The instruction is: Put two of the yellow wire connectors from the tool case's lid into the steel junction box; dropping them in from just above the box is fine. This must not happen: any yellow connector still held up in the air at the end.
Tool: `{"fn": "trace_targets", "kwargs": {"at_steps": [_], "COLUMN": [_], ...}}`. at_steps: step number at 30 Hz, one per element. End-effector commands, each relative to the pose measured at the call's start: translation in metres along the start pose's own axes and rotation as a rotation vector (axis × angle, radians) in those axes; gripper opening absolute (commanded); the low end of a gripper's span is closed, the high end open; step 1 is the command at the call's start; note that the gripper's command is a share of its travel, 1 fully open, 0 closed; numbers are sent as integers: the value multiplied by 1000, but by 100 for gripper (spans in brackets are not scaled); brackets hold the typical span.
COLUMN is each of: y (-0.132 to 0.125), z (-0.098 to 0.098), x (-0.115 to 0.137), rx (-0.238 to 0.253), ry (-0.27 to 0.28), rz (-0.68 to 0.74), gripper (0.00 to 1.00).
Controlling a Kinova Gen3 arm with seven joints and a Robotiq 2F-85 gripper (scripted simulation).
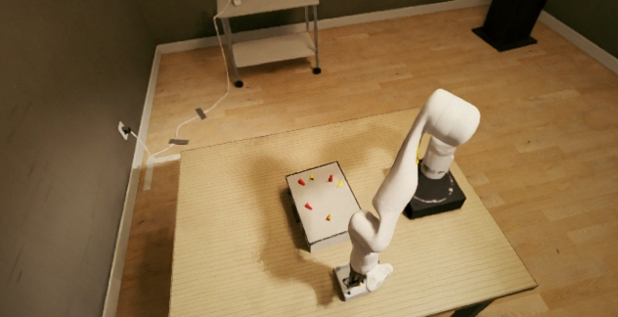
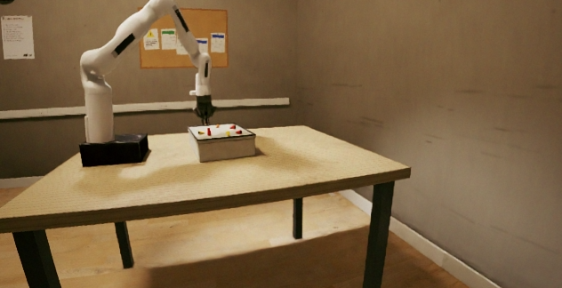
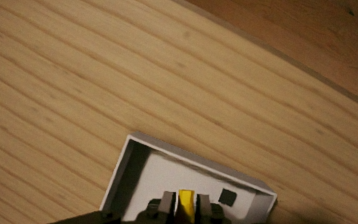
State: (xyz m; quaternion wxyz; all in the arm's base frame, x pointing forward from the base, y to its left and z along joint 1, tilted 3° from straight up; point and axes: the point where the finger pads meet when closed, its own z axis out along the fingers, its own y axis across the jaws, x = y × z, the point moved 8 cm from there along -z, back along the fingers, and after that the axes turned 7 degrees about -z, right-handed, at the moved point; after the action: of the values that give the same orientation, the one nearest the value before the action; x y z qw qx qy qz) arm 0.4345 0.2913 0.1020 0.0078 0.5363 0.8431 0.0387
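My gripper (image 3: 185,205) is shut on a yellow wire connector (image 3: 185,204), seen between the fingers in the wrist view. It hangs just above the open steel junction box (image 3: 191,185), whose pale inside floor lies right below the fingers. In the top view the gripper (image 1: 354,279) is over the same box (image 1: 351,287) near the table's front edge. The tool case's white lid (image 1: 323,204) holds several red and yellow connectors, among them a yellow one (image 1: 339,183). In the exterior view the gripper (image 2: 204,115) hangs behind the case (image 2: 222,141); the box is hidden there.
The arm's black base (image 1: 434,199) stands at the table's right. The table's front edge runs close beyond the box (image 3: 301,65). A cart (image 1: 270,22) stands by the far wall, and a dark column (image 1: 518,8) at the back right.
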Motion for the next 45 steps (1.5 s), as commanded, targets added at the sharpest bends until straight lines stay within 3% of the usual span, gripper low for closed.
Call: {"fn": "trace_targets", "kwargs": {"at_steps": [1, 15, 16, 45], "y": [-5, -5, -5, -5], "z": [36, 44, 44, 44], "x": [-4, -4, -4, -4], "rx": [26, 26, 26, 26], "ry": [-9, -9, -9, -9], "rz": [4, 4, 4, 4], "gripper": [18, 18, 36, 36]}}
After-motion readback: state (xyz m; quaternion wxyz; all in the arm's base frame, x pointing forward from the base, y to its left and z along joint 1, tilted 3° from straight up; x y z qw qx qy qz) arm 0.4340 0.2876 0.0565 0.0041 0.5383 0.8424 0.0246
